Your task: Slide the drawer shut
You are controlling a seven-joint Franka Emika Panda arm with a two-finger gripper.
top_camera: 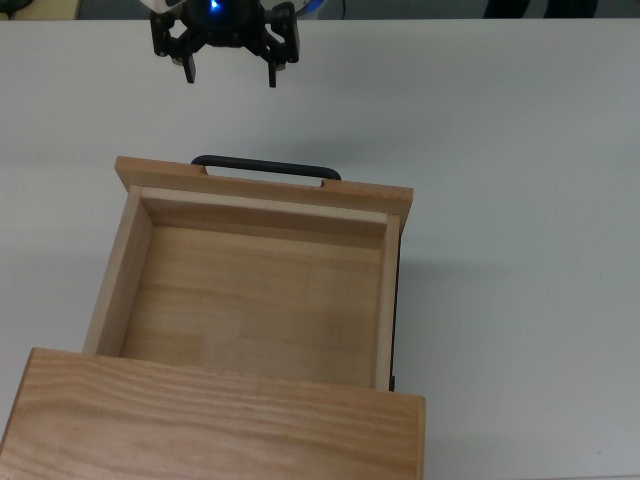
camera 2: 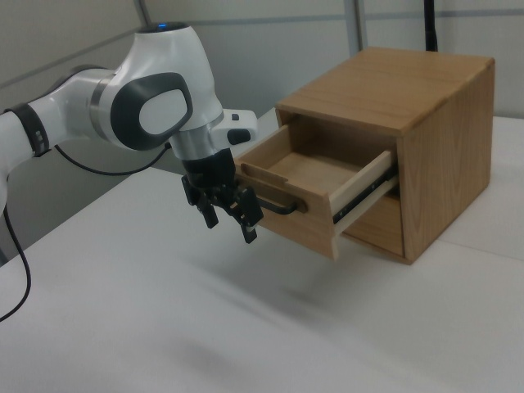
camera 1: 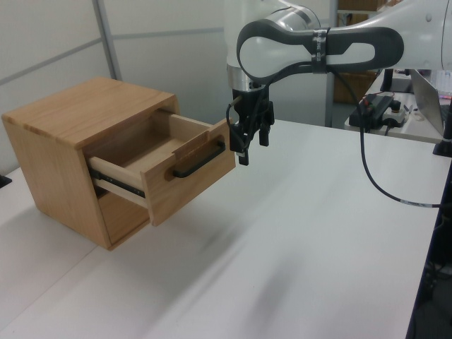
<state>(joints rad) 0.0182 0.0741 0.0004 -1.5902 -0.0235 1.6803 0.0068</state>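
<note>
The drawer is a light wooden box with nothing inside, pulled far out of its cabinet. Its black bar handle faces the top view's upper edge. My gripper hangs in front of that handle, a short gap away and not touching it. Its fingers are spread open and hold nothing. In the left view the gripper sits just right of the drawer's front panel. In the right view the gripper is left of the front panel, level with the handle.
The cabinet stands on a white table. A black cable runs down from the arm at the left view's right, by a side table holding a black power strip. Wall panels rise behind the arm.
</note>
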